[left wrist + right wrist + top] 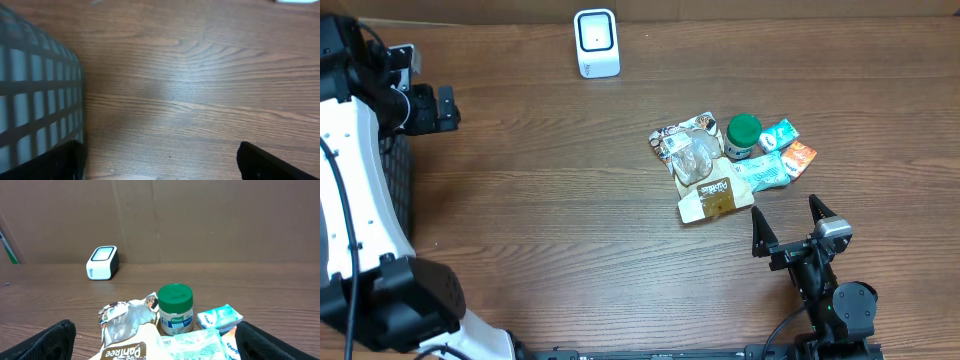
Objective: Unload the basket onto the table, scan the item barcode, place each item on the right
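Left gripper (pixel 447 107) sits upper left, jaws wide, holding nothing. Scanner (pixel 596 42) is top centre on the surface (pixel 550 200). The item pile (pixel 720 165) (packets plus a green-lidded jar (pixel 743 137)) lies right of centre, just above the right gripper (pixel 785 208), whose jaws are wide and empty too.

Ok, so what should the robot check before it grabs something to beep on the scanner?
1. Right tool open: ok, its jaws stand wide apart.
2. Right tool empty: ok, nothing sits between its jaws.
3. Items in front of the right tool: ok, the green-lidded jar and the brown packet lie in a heap just ahead.
4. Scanner ready: ok, it stands upright at the far side with bare table around it.
5. Barcode facing up on an item: cannot tell, the labels are too small to read.
6. Left tool out of the way: ok, it is open, beside the basket.
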{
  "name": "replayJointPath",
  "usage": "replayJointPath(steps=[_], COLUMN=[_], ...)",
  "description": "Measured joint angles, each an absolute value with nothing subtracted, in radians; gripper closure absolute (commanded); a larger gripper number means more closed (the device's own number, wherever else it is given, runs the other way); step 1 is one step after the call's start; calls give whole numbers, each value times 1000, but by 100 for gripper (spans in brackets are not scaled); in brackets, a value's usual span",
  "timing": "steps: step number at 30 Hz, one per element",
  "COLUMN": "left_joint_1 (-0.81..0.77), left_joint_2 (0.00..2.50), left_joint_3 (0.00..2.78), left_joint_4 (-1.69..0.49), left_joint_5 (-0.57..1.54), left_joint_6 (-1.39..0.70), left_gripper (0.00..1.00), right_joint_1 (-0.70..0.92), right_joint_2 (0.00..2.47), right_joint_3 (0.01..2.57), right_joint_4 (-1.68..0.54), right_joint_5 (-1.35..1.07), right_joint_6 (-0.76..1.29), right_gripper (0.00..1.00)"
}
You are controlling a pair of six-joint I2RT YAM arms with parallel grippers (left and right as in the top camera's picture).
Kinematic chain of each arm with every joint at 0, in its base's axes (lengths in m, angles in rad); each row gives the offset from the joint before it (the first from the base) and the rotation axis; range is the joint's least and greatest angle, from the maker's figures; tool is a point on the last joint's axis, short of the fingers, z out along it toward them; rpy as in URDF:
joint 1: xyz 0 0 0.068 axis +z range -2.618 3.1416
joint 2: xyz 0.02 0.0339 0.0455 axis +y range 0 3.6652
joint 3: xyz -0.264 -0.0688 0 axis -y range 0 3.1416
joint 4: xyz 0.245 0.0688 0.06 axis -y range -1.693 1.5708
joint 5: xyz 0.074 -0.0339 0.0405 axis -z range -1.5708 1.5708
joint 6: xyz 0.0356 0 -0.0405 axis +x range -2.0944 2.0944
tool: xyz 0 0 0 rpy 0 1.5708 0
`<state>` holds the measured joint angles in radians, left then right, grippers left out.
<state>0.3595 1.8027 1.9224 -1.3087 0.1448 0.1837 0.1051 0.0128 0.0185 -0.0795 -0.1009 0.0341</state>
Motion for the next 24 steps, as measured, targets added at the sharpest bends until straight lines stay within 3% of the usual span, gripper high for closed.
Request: replayJointPath(steps=[18, 24], left_joint_1=[131, 117], left_joint_2=[1385, 1261], left_joint_3=[1916, 1760], left_joint_4=[-1307, -1312], left_joint_5=[146, 138], left_joint_6=[184, 184], left_gripper=[0, 0], right_joint_1=[105, 105], right_joint_2=[13, 13], right_joint_3=[19, 19], right_joint_4=[-79, -79], right_joint_5=[-101, -101], right_joint_6=[34, 34], right_gripper=[0, 0])
